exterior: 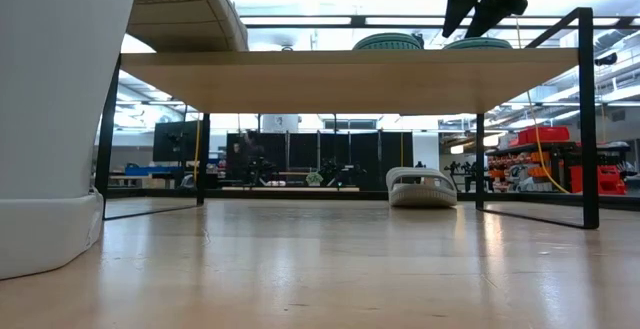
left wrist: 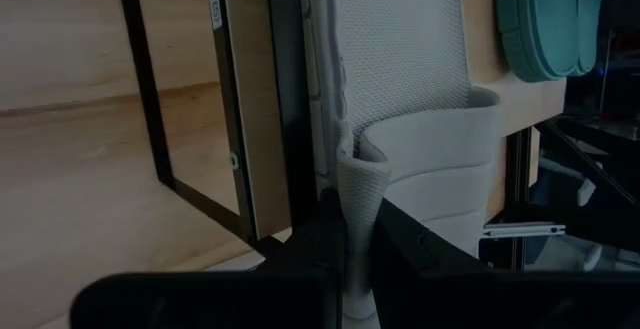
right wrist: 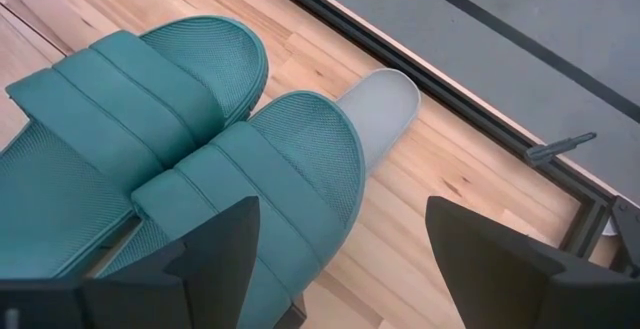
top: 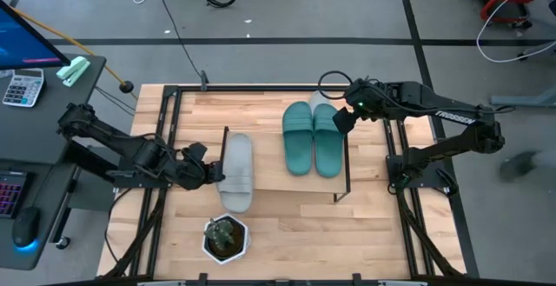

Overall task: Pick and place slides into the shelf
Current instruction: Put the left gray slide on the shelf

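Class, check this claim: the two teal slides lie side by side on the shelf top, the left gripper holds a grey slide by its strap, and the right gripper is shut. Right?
One error: the right gripper is open, as the right wrist view shows. The teal slides do lie together on the shelf, and the left gripper holds the grey slide.

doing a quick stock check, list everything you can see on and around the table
teal slides: two, teal-green, side by side on the shelf top
grey slide: one, light grey, at the shelf's left edge, strap pinched by the left gripper
second grey slide: one, light grey, on the tabletop beyond the teal pair, partly hidden
shelf: one, light wood board, black wire legs
potted plant: one, white pot, table's front edge
calculator: one, side desk
left gripper: shut on the grey slide
right gripper: open, above the teal pair
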Controlling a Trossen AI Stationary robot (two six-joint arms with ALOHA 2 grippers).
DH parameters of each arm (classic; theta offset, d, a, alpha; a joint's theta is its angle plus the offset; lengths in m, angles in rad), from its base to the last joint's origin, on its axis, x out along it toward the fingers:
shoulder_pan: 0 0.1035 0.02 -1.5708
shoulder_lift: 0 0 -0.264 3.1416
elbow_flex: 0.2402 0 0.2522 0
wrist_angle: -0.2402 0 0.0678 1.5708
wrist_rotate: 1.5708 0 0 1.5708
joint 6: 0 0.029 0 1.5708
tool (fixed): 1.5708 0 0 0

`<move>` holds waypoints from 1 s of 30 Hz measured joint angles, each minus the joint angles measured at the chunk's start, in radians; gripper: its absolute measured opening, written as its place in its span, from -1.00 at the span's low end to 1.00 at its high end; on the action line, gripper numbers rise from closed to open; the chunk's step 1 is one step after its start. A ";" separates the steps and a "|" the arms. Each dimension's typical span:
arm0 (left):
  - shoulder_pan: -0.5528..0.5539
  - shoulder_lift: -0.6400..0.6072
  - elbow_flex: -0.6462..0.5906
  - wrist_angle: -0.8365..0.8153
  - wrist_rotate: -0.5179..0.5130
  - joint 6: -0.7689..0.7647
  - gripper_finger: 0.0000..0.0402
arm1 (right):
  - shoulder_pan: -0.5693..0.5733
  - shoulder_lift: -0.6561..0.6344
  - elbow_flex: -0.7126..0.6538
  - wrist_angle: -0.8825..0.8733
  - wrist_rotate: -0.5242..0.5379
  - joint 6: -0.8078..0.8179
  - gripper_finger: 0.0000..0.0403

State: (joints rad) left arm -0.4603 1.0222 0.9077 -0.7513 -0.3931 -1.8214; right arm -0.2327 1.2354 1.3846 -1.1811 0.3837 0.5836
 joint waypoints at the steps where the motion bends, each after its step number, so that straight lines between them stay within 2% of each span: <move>1: 0.000 0.000 0.000 0.000 -0.001 0.000 -0.85 | 0.000 0.000 0.000 0.000 0.000 0.001 0.45; 9: 0.000 0.000 0.000 0.001 -0.018 0.001 -0.67 | 0.000 0.000 0.000 0.000 0.000 0.001 0.45; 24: 0.003 -0.001 0.002 0.008 -0.037 -0.001 -0.14 | 0.000 0.000 0.000 0.000 0.000 0.001 0.45; 30: 0.003 -0.001 0.003 0.010 -0.041 0.000 -0.01 | 0.000 0.000 0.000 0.000 0.000 0.001 0.45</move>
State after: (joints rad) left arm -0.4568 1.0210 0.9104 -0.7415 -0.4343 -1.8218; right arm -0.2325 1.2354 1.3846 -1.1812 0.3836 0.5846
